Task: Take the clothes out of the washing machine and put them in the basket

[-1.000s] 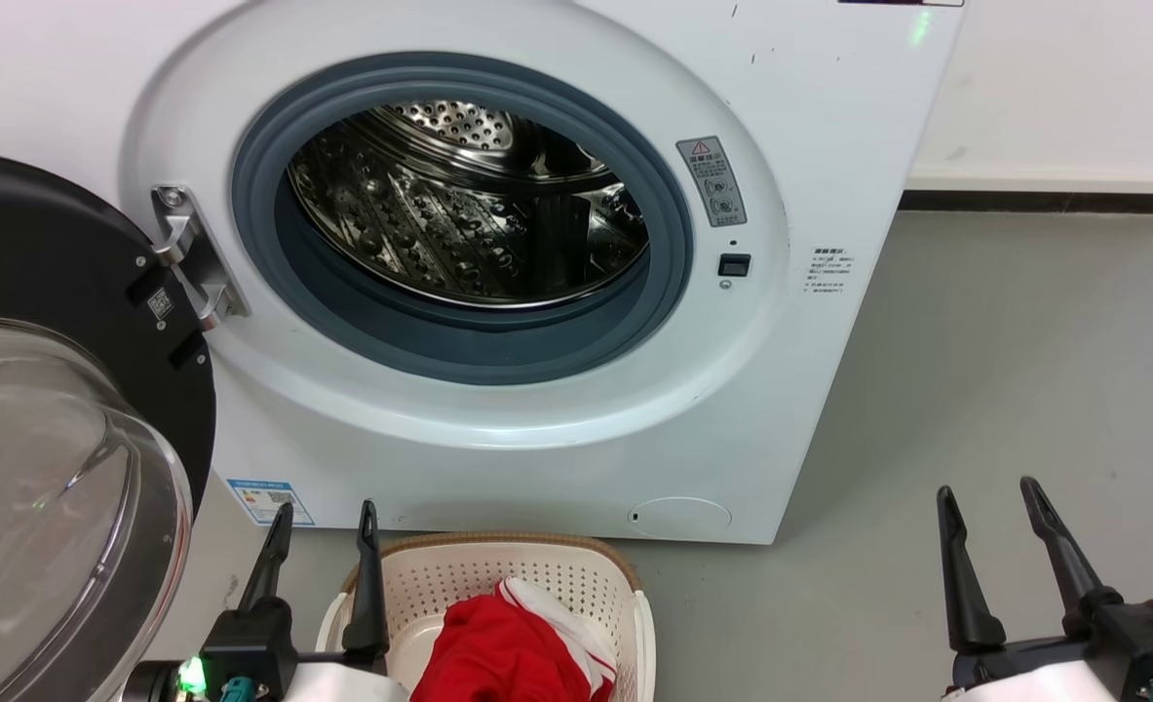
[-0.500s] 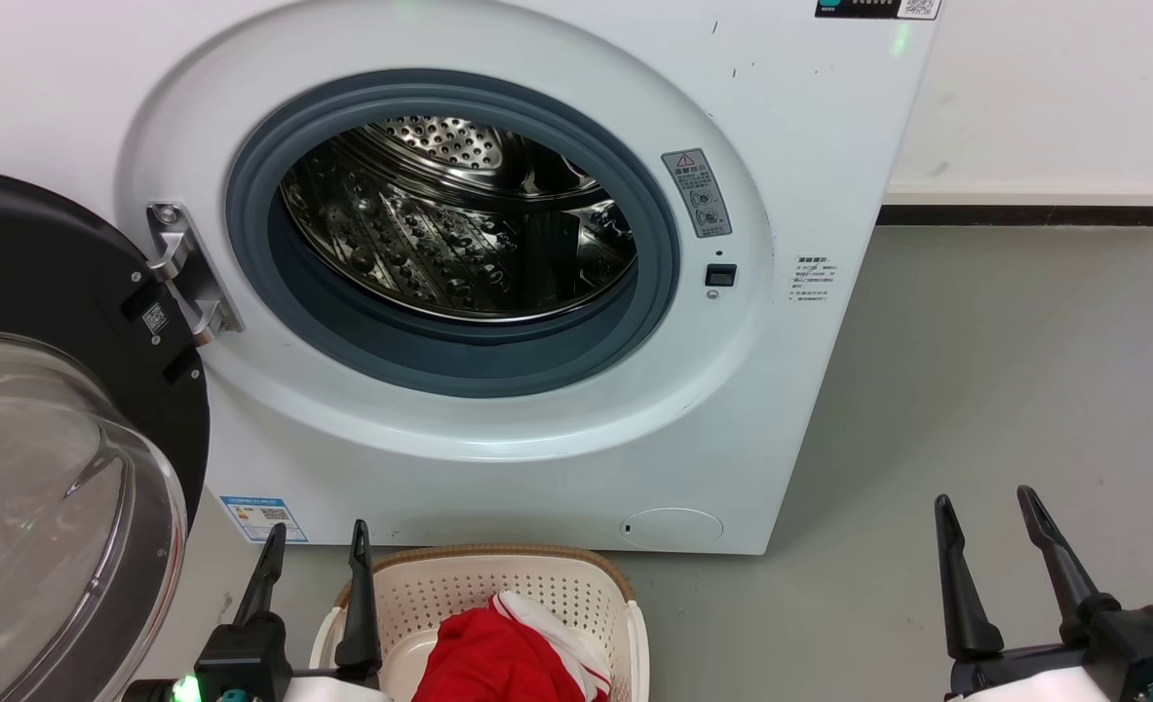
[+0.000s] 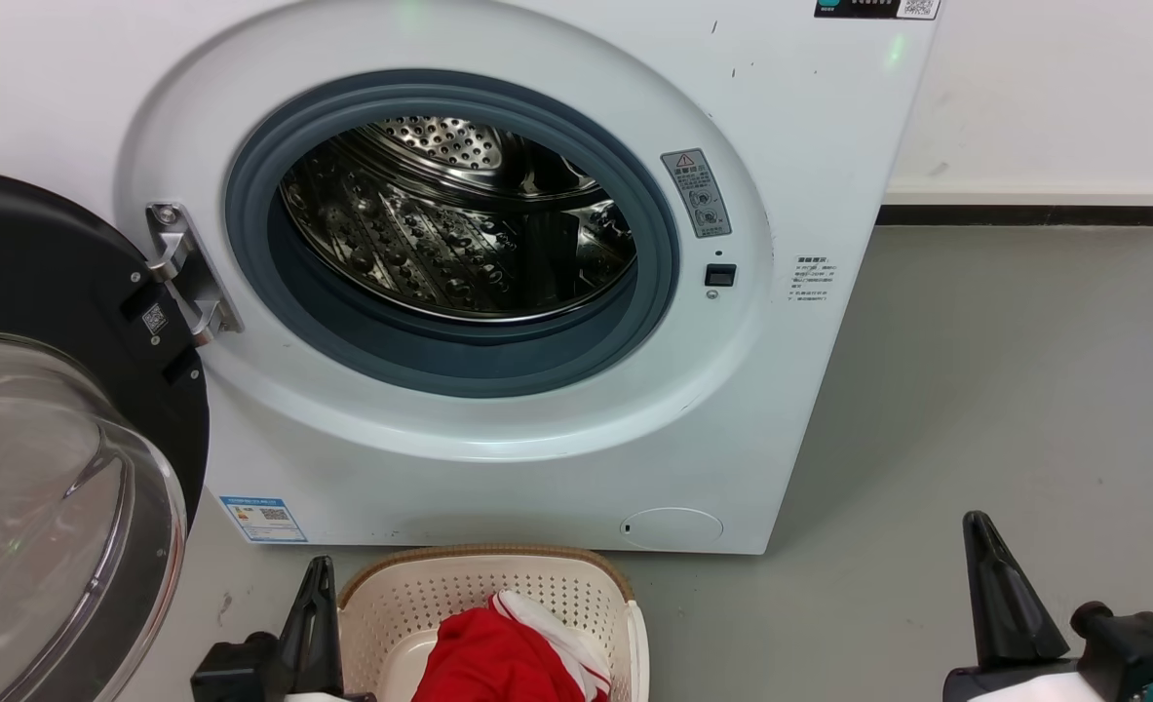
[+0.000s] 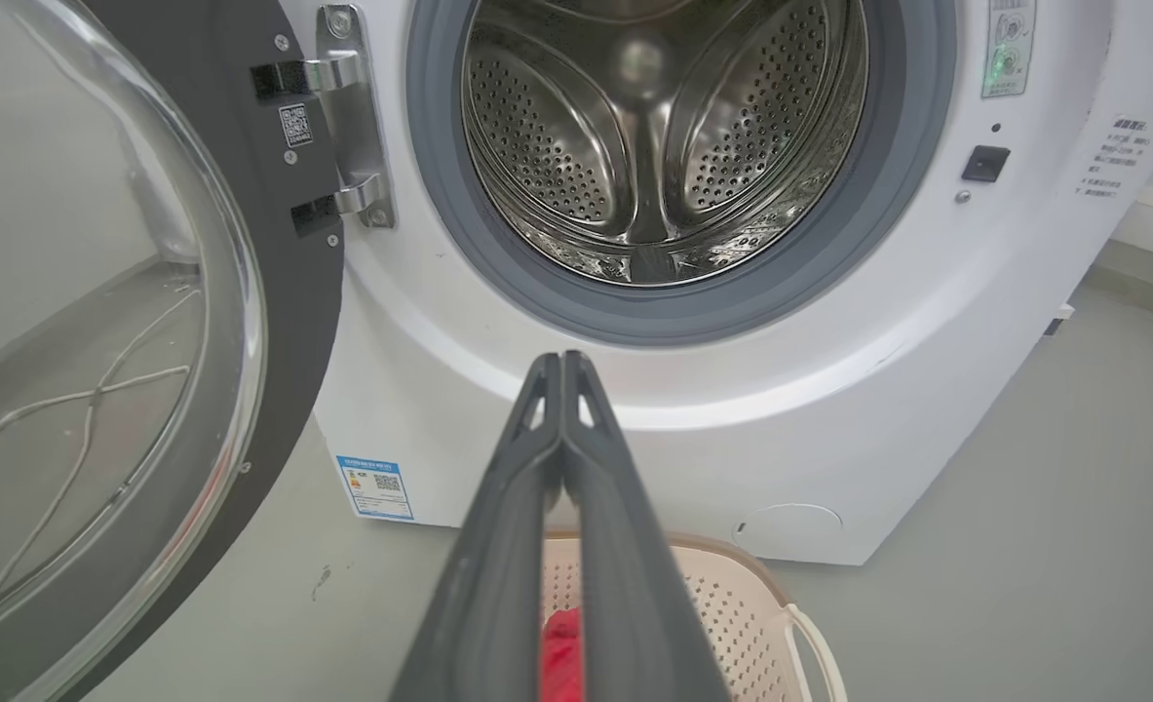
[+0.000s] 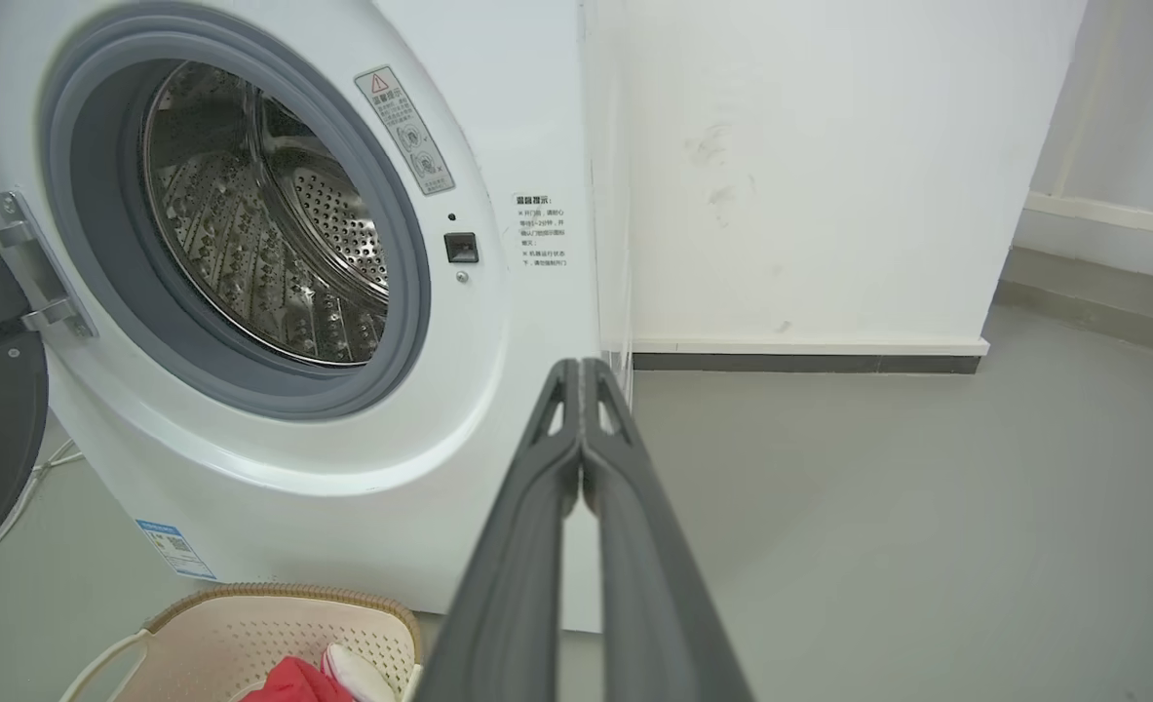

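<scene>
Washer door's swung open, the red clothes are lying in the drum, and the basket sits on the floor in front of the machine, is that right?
Not quite: the left wrist view shows the drum bare. The red clothes lie in the basket. The rest holds: the door is swung open and the basket sits on the floor before the washing machine.
</scene>
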